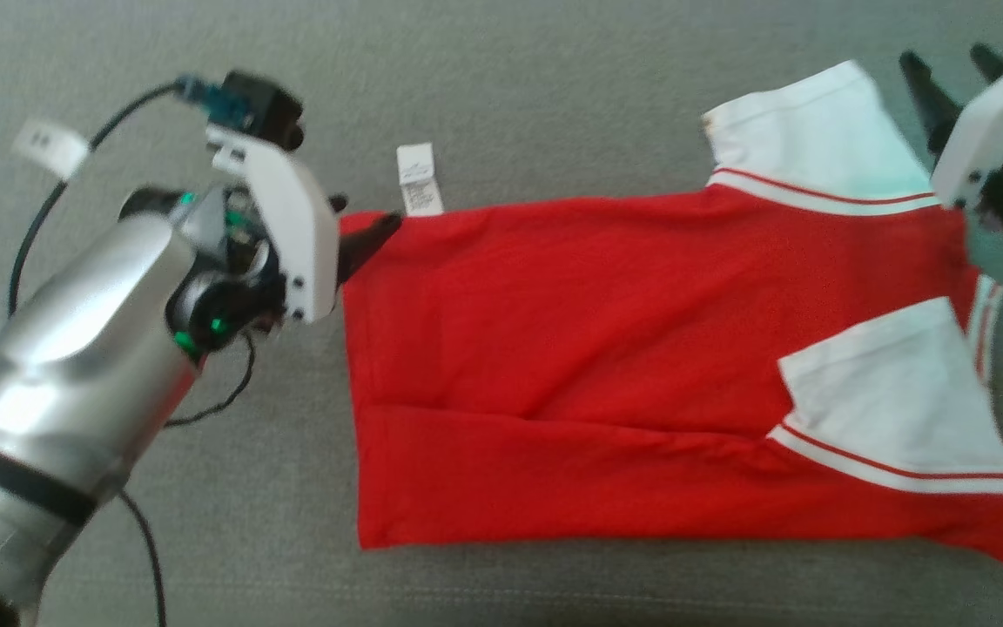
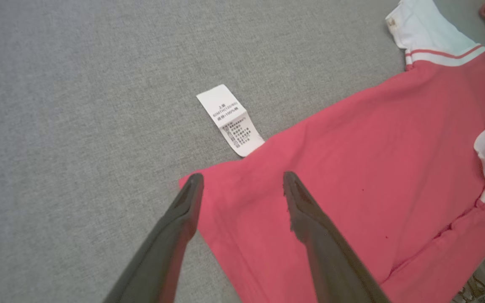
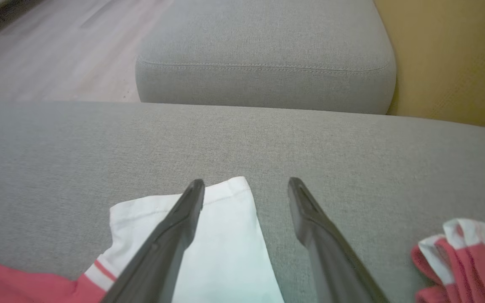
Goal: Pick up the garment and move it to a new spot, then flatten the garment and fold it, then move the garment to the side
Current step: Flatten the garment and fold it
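1. The garment point(image 1: 641, 374), a red polo shirt with white sleeves, is laid flat across the centre and right of the head view on a grey upholstered cushion point(image 1: 554, 87). A lengthwise crease is seen across its lower half.
2. One white sleeve point(image 1: 815, 131) is spread at the upper right of the head view. The other point(image 1: 893, 392) is folded onto the red body at the lower right.
3. A white care label point(image 1: 420, 178) is seen at the garment's upper left corner, lying on the cushion.
4. The left gripper point(image 1: 360, 228) is positioned at that corner, left of centre. In the left wrist view the left gripper point(image 2: 242, 179) is shown with its fingers spread wide over the corner of the garment point(image 2: 352, 168). Nothing is clamped between them. The label point(image 2: 230, 120) lies just above the fingertips.
5. The right gripper point(image 1: 950, 61) is located at the upper right, just beside the spread sleeve.
6. In the right wrist view the right gripper point(image 3: 246, 184) is likewise fully spread and nothing is held. One finger is seen over the sleeve point(image 3: 225, 252), the other over bare cushion.
7. A second grey cushion point(image 3: 263, 54) is visible at the top of that view.
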